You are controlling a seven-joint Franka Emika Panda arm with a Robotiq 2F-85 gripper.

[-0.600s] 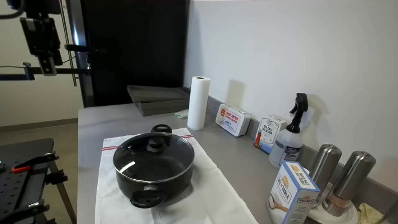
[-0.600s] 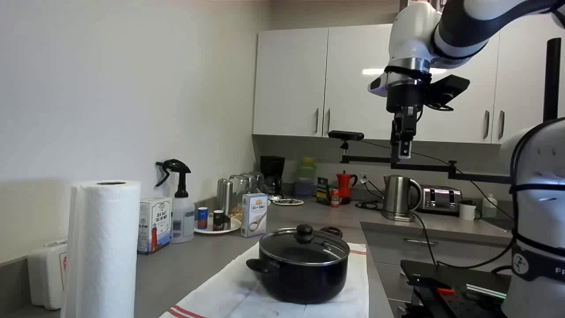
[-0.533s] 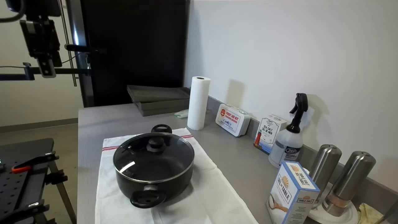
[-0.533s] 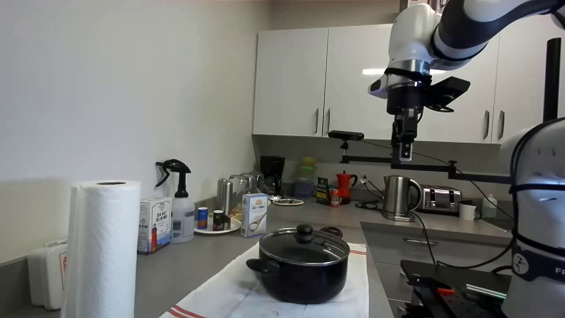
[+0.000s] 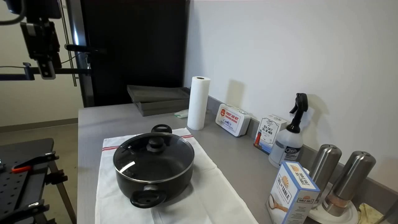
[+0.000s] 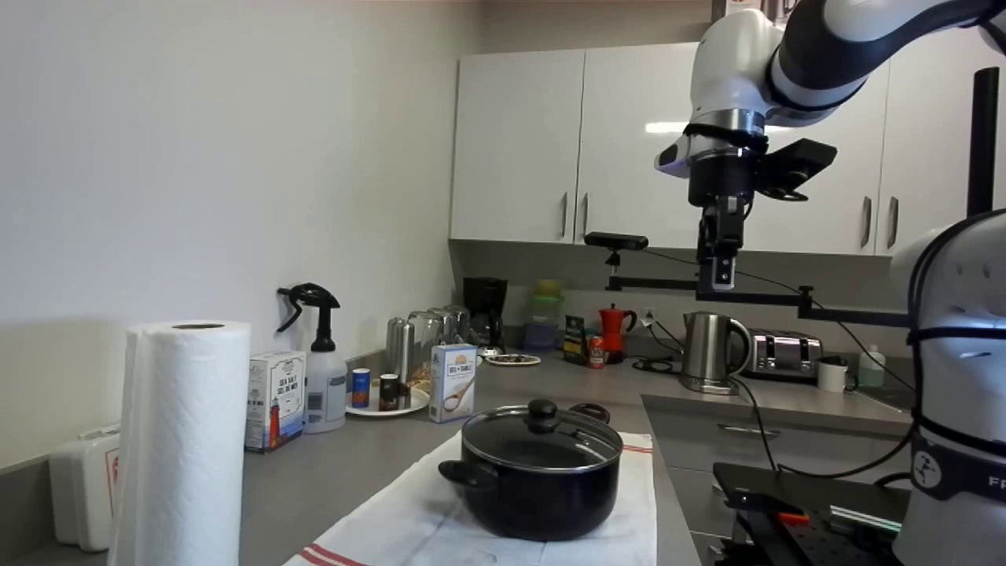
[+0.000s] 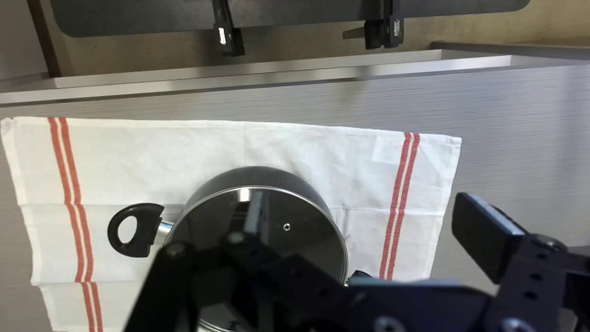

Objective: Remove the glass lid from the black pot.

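I can read "First Aid Kit" on a white case [image 5: 233, 120], "Sea Salt" on the box [image 5: 270, 132] beside the spray bottle [image 5: 286, 146], which says "Zep", "Table Salt" on the blue-edged box [image 5: 293, 193] and "FR" on the robot's base [image 6: 963, 393].

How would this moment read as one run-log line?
round transparent glass lid: on squat black pot | pot: on white red-striped cloth | black gripper: open, empty, high, clear of lid | removal: not done

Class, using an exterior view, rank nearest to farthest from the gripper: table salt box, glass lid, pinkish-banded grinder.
1. Glass lid, on the black pot.
2. Table salt box, toward the wall.
3. Pinkish-banded grinder, even nearer the wall.
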